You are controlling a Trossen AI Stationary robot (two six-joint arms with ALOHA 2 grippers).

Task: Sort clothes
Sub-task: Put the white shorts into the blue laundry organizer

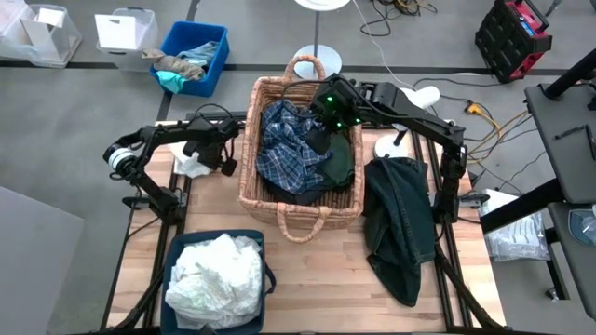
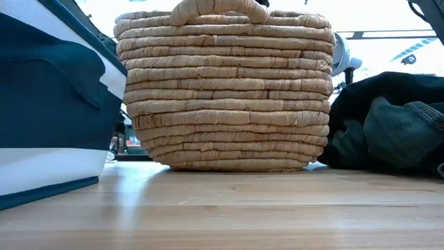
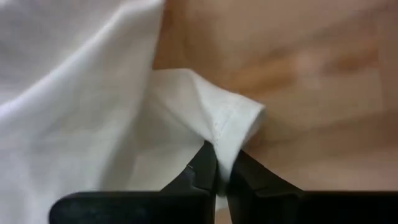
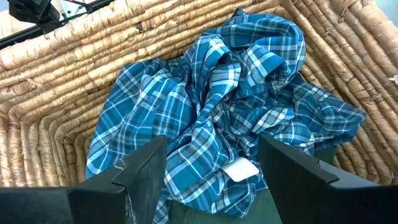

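A wicker basket stands mid-table and holds a blue-and-white plaid shirt on darker garments. My right gripper hangs open over the basket's far right part, above the plaid shirt, touching nothing. My left gripper is shut on a white garment lying on the wood left of the basket. A dark charcoal garment lies on the table right of the basket. White garments fill the navy bin at the near left. My left gripper pinches a hemmed, stitched corner fold of the white garment between its two fingers. The corner stands up from the fingertips over the wooden table; the rest of the cloth spreads slack beside it.
The navy bin stands at the table's near left. On the floor beyond the table a blue bin holds teal and beige rags, beside clear plastic boxes. The table's near middle strip is bare wood.
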